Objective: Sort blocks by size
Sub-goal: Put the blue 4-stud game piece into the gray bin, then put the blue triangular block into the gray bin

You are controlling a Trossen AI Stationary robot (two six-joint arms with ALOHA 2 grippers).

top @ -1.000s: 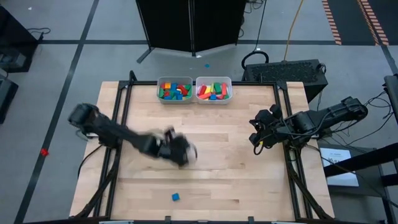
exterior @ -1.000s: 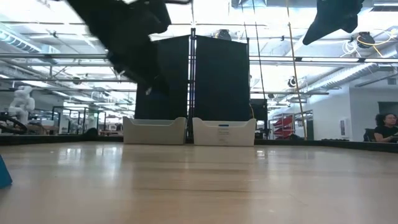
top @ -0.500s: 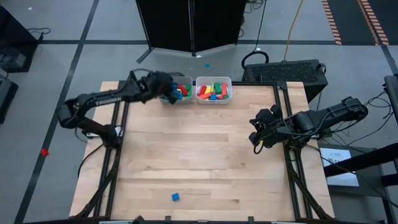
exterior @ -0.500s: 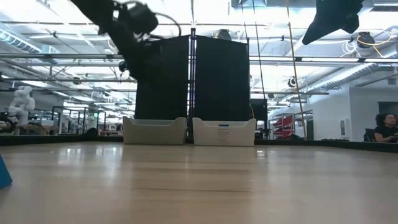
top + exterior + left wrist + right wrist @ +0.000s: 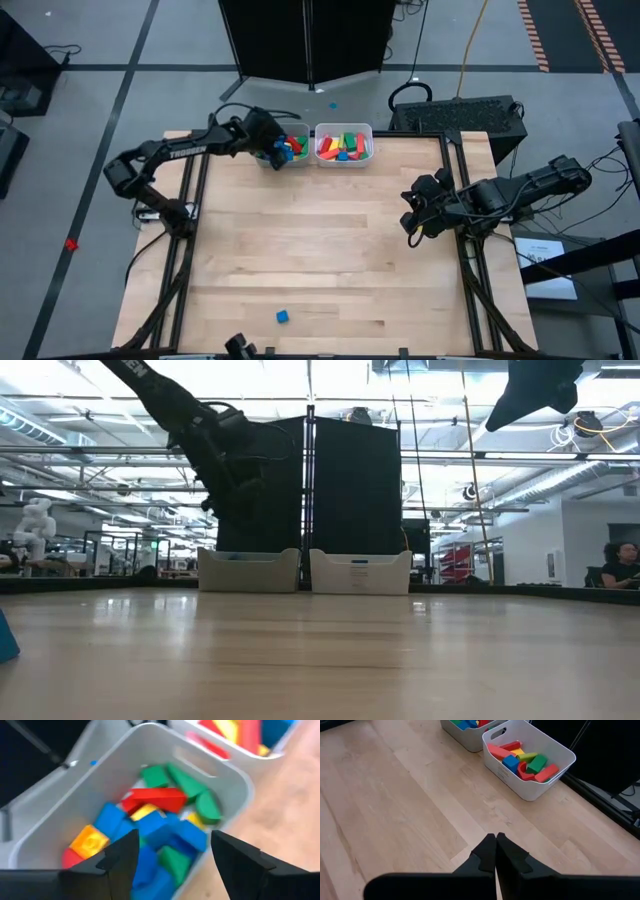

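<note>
The left gripper (image 5: 170,855) is hanging over the left bin (image 5: 262,133) with its jaws standing apart and nothing showing between them; below the gap, the bin's blocks (image 5: 150,827) are lying in a loose heap of blue, green, red and yellow pieces. Beside it, touching or nearly so, the right bin (image 5: 343,129) is holding its own pile of red, green, yellow and blue pieces. Both bins are sitting at the far edge of the surface (image 5: 320,240), which is otherwise bare except for one small blue cube (image 5: 283,316) lying alone near the front edge, well apart from everything else. The right gripper (image 5: 496,840) is waiting above the right side of the surface, jaws pressed together and carrying nothing. Sorting looks almost done, with that lone cube likely the last piece to fetch. Judging by its look, it is a light, rigid toy block with smooth, possibly slippery faces, so it should be taken across two opposite flat sides, squarely and low near the surface, since a corner pinch could make it twist or pop out. It is small, so the jaws will need to be centred over it carefully.
</note>
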